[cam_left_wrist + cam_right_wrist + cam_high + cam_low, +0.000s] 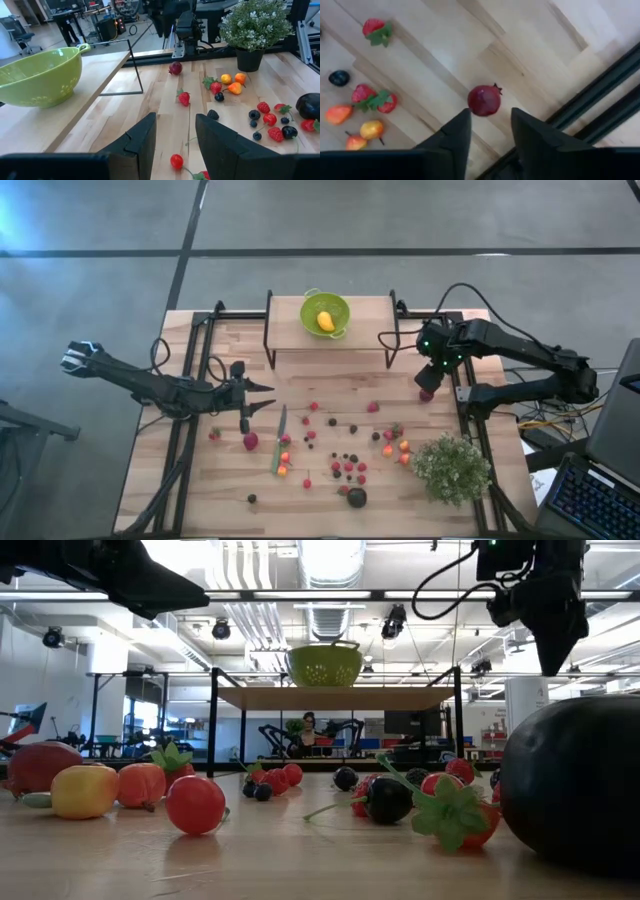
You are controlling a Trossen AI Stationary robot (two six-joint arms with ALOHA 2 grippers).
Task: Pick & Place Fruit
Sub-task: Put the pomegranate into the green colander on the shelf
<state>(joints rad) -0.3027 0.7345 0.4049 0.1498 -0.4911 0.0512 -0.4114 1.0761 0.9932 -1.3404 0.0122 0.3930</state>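
Observation:
Many small fruit pieces lie scattered on the wooden table (330,380): red berries (347,466), dark ones, orange ones (403,447) and a bigger dark round one (356,497). A yellow fruit (325,320) lies in the green colander (312,308) on the raised shelf. My right gripper (432,376) points down, open, above a round dark-red fruit (484,100) that rests on the table near the right rail; its fingers (462,125) stand clear of it. My left gripper (265,397) hovers open and level over the table's left half, holding nothing.
A slim green-handled knife (281,440) lies left of centre. A bushy pale-green plant (452,468) stands at the near right. Black rails (462,395) run along both table sides, and the shelf's black frame (270,330) stands at the far middle.

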